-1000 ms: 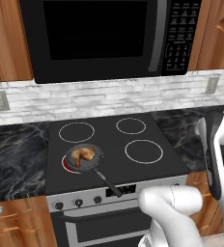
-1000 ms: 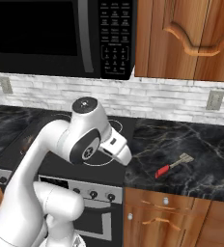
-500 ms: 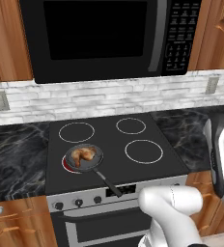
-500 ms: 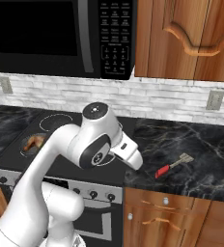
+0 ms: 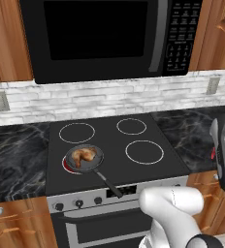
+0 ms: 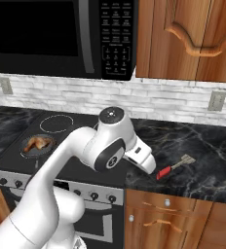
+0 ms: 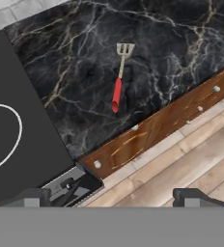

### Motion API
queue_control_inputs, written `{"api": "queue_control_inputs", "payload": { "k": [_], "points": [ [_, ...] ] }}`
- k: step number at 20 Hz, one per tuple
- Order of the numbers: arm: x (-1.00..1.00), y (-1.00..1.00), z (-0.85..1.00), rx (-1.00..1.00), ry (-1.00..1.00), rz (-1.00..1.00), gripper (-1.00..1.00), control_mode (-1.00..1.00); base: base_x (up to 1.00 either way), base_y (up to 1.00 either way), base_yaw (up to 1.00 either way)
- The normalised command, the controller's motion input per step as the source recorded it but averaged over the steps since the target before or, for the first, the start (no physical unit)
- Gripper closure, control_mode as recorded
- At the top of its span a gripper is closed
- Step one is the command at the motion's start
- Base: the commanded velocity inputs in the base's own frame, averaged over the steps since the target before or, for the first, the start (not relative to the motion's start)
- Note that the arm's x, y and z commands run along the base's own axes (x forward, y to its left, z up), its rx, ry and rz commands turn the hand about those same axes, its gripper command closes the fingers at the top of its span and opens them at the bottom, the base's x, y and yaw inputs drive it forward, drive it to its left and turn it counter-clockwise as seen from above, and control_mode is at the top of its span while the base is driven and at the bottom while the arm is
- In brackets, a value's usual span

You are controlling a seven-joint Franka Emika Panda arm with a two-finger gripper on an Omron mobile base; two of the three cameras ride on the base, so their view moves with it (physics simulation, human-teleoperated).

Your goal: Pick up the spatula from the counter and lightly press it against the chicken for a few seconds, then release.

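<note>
Hand view shows the spatula (image 7: 119, 79) on the bench (image 7: 181, 43) at twelve o'clock from the spread gripper (image 7: 112, 195), so this seems the reaching step, needing descent onto its red handle.

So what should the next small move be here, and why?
Probably descend toward the spatula, aiming for its red handle. In the hand view it lies untouched on the counter, well ahead of the jaws, which stand open and empty. The chicken can't be pressed until the spatula is held.
</note>
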Motion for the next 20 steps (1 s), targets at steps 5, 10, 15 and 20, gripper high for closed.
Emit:
{"api": "queue_control_inputs", "payload": {
  "k": [5,10,15,20],
  "points": [
    [0.13,-0.26,-0.21,0.00,0.00,-0.03,-1.00,-1.00,0.00,0.00,0.00],
    [0.23,-0.21,-0.17,0.00,0.04,-0.04,-1.00,-1.00,0.00,0.00,0.00],
    [0.22,-0.20,-0.18,0.00,0.06,-0.02,-1.00,-1.00,0.00,0.00,0.00],
    [0.16,-0.20,-0.22,0.01,0.04,0.00,-1.00,-1.00,0.00,0.00,0.00]
  ]
}}
